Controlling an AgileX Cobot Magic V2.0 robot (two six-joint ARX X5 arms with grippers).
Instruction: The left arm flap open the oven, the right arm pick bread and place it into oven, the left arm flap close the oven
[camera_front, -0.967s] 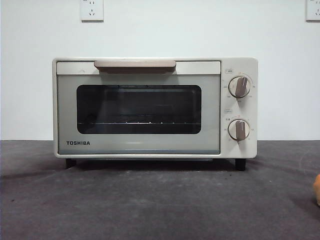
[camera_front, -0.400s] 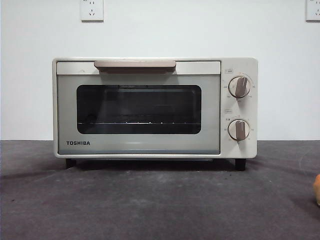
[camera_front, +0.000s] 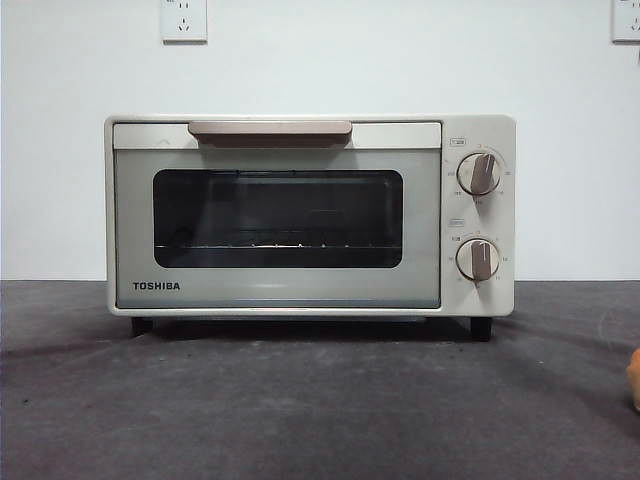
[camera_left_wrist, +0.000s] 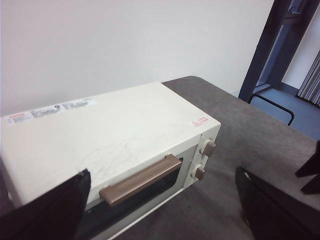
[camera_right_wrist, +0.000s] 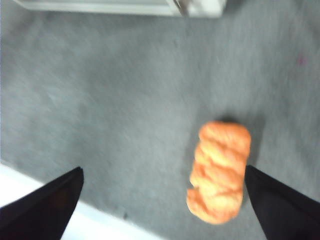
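The cream-white oven (camera_front: 310, 215) stands on the grey table with its glass door shut and its beige handle (camera_front: 270, 130) on top of the door. In the left wrist view the oven (camera_left_wrist: 100, 135) lies below my left gripper (camera_left_wrist: 162, 175), which is open and hovers above and in front of the handle (camera_left_wrist: 140, 180), apart from it. The orange bread (camera_right_wrist: 219, 171) lies on the table under my right gripper (camera_right_wrist: 161, 169), which is open, with the bread close to one jaw. The front view shows only a sliver of bread (camera_front: 634, 378). Neither arm shows in the front view.
Two beige knobs (camera_front: 479, 173) sit on the oven's right panel. A white wall with sockets (camera_front: 184, 20) stands behind. The right wrist view shows the table's pale edge (camera_right_wrist: 30, 187) near the gripper and the oven's base (camera_right_wrist: 125, 6). A dark door frame (camera_left_wrist: 270, 45) stands beyond the table.
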